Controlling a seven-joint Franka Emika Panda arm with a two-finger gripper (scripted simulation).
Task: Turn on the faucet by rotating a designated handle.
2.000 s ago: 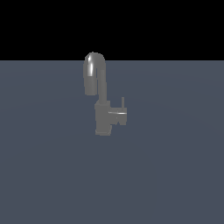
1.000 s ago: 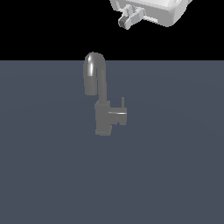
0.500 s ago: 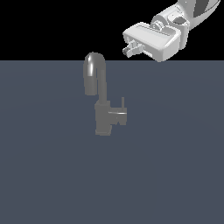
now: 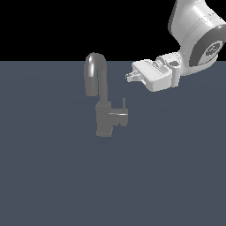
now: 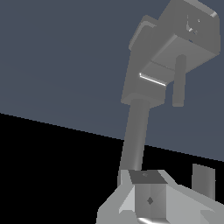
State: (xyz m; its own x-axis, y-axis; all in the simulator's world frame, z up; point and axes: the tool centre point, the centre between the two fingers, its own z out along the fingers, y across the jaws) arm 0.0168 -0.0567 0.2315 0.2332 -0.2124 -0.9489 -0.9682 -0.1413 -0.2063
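A: Where's the faucet (image 4: pixel 104 106)?

B: Standing on the dark grey bench (image 4: pixel 53 176), a bit toward the exterior view's left of the middle. Blocky body, with the curved spout (image 4: pixel 94 70) rising above it and bending over toward the exterior view's left.

A: And the handle (image 4: pixel 120 115)?

B: It sticks out of the body toward the exterior view's right, a short stub with a thin upright lever at its end. Nothing is touching it.

A: Where's the claw (image 4: pixel 129 77)?

B: Up in the air, to the exterior view's right of the spout and higher than the handle. It's tilted, tips pointing toward the spout, clear of the faucet. The white arm (image 4: pixel 196 35) comes in from the upper corner on that same side.

A: Spread or pressed together?

B: I cannot tell. In the exterior view the tips are small and bunched. The wrist view shows one finger (image 5: pixel 148 199) near the edge of the frame, with a dark grey post beside it that I can't identify.

A: What else does the wrist view give?

B: The faucet seen from its handle side, the handle lever nearest, the body and spout pipe beyond, bench behind.
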